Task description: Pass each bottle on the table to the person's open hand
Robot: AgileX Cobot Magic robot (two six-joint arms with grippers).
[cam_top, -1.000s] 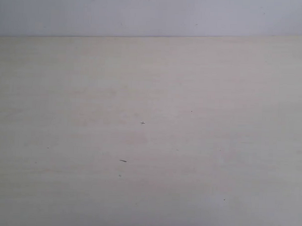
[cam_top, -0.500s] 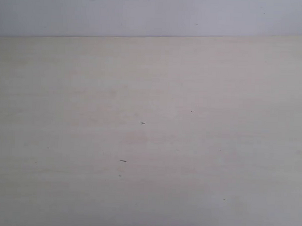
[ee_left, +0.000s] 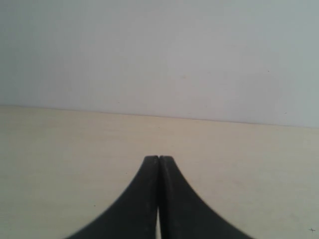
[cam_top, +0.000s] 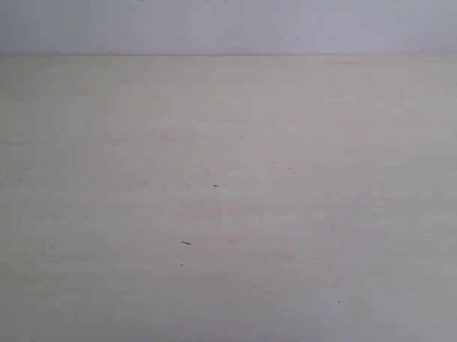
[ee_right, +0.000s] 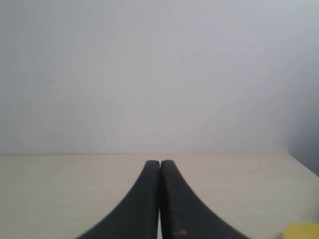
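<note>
Bottles: none shows on the desk [cam_top: 305, 129] in the exterior view, nor does the person's open hand. Only the right wrist view catches a yellow sliver [ee_right: 302, 232] at its edge, possibly the yellow bottle, near the right gripper [ee_right: 160, 162]. That and the left gripper [ee_left: 158, 158] are alike: jaws pressed together, holding nothing, well above the desk. Advisable first: open wide and approach the yellow object squarely.

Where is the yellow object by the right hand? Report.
The yellow object shows only in the right wrist view, a sliver at the picture's edge on the pale beige tabletop, beside the shut black right hand.
</note>
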